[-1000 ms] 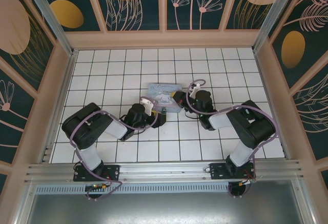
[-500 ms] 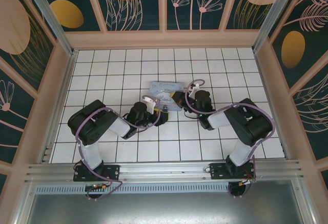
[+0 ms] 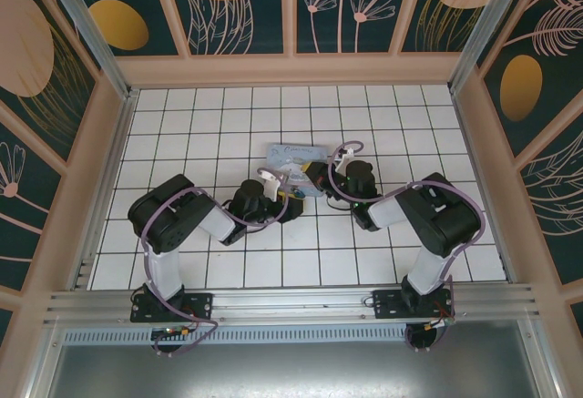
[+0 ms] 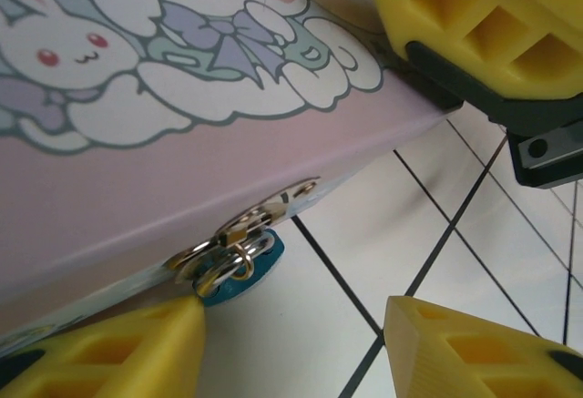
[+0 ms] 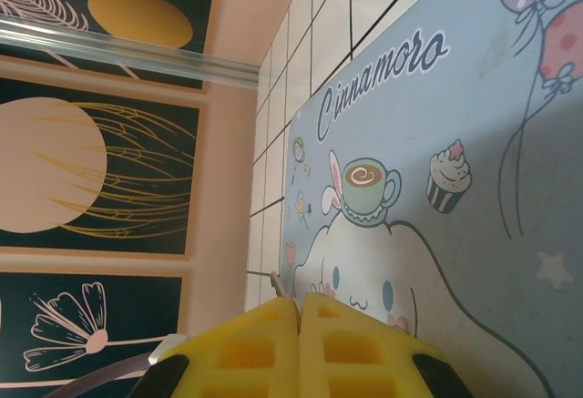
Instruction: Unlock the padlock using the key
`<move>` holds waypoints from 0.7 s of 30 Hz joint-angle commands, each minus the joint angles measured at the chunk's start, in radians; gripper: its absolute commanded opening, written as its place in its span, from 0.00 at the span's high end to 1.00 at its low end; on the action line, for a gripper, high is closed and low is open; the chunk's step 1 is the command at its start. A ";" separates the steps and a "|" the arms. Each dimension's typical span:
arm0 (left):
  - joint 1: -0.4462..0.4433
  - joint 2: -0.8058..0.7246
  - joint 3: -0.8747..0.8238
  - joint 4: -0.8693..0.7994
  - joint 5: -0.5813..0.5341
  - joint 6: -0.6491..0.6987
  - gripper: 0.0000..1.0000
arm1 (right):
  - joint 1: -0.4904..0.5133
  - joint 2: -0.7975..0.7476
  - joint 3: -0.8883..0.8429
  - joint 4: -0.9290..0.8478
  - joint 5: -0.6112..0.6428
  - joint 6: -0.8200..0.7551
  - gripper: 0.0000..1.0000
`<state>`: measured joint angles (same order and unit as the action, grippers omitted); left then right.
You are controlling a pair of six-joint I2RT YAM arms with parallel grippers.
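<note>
Left tool (image 4: 293, 334) spread beside padlock (image 4: 248, 267), yet to grip it; right tool (image 5: 300, 314) pinched apparent key (image 5: 274, 285), awaiting insertion.

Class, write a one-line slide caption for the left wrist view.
Open left gripper beside the teal padlock hanging from the cartoon tin.
</note>
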<state>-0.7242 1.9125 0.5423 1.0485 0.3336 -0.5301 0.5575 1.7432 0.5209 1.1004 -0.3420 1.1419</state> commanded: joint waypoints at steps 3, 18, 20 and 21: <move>-0.008 0.034 0.018 0.076 0.044 -0.082 0.42 | -0.005 0.022 0.006 0.023 -0.008 0.015 1.00; -0.009 0.027 -0.032 0.269 0.081 -0.241 0.39 | -0.005 0.017 0.005 0.028 -0.009 0.022 1.00; -0.008 0.023 -0.038 0.285 0.074 -0.256 0.39 | -0.005 0.016 0.004 0.026 -0.008 0.022 1.00; -0.009 0.025 -0.036 0.281 0.071 -0.258 0.39 | -0.005 0.015 0.004 0.028 -0.008 0.022 1.00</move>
<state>-0.7261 1.9465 0.5102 1.2350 0.3874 -0.7544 0.5571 1.7447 0.5209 1.1042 -0.3416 1.1595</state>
